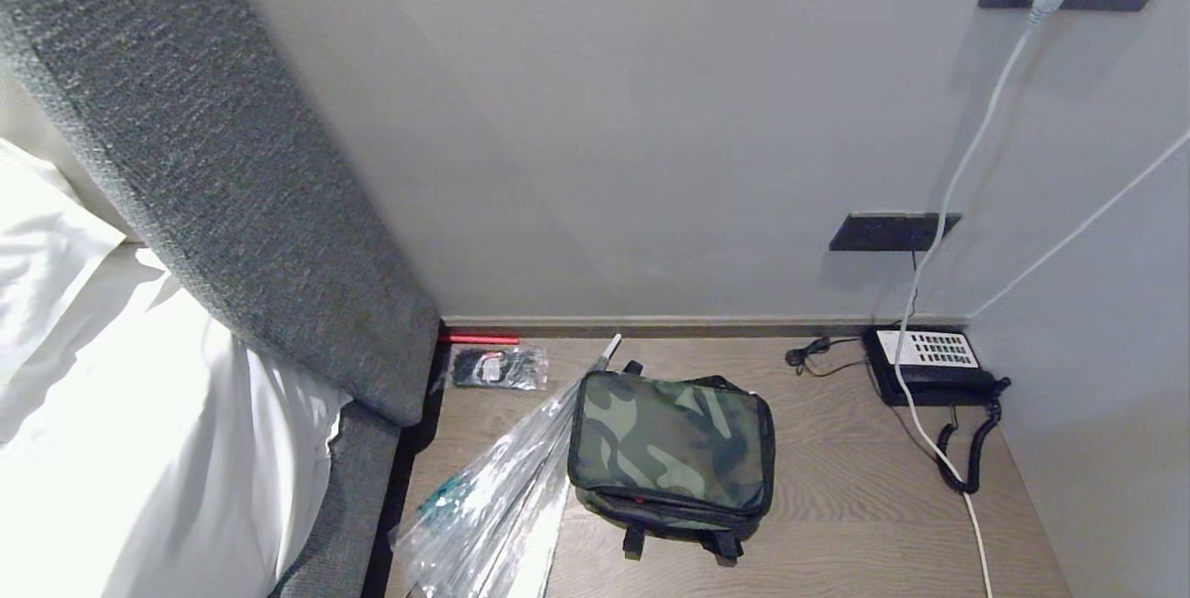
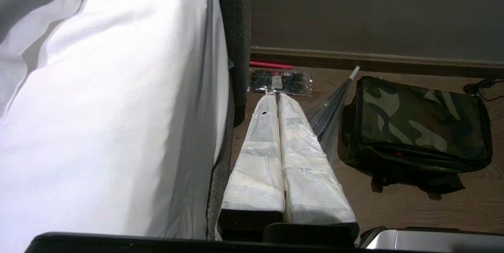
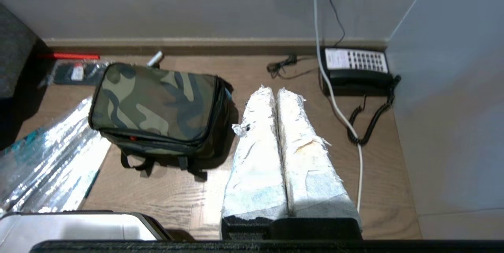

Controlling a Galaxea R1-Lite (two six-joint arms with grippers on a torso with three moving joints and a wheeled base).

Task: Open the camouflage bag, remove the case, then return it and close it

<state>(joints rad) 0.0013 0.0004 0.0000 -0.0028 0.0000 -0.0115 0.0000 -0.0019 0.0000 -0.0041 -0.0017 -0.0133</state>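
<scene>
Camouflage bag (image 1: 671,443) zipped shut, lying flat on wood floor (image 1: 837,505) btwn clear umbrella (image 1: 502,496) and telephone (image 1: 930,364). Left pincer (image 2: 274,97) and right pincer (image 3: 274,91) both closed, empty, hovering clear of bag. Case not visible.

The wooden floor (image 1: 837,486) carries all items. The camouflage bag (image 1: 671,449) lies flat near the middle, zipped shut, straps toward the camera. A clear plastic umbrella (image 1: 507,486) lies touching the bag's left side, tip toward the wall. A small plastic packet (image 1: 498,367) lies beside the bed base. A black-and-white telephone (image 1: 930,365) sits in the right corner, its coiled cord (image 1: 971,449) and a white cable (image 1: 967,505) trailing on the floor.
</scene>
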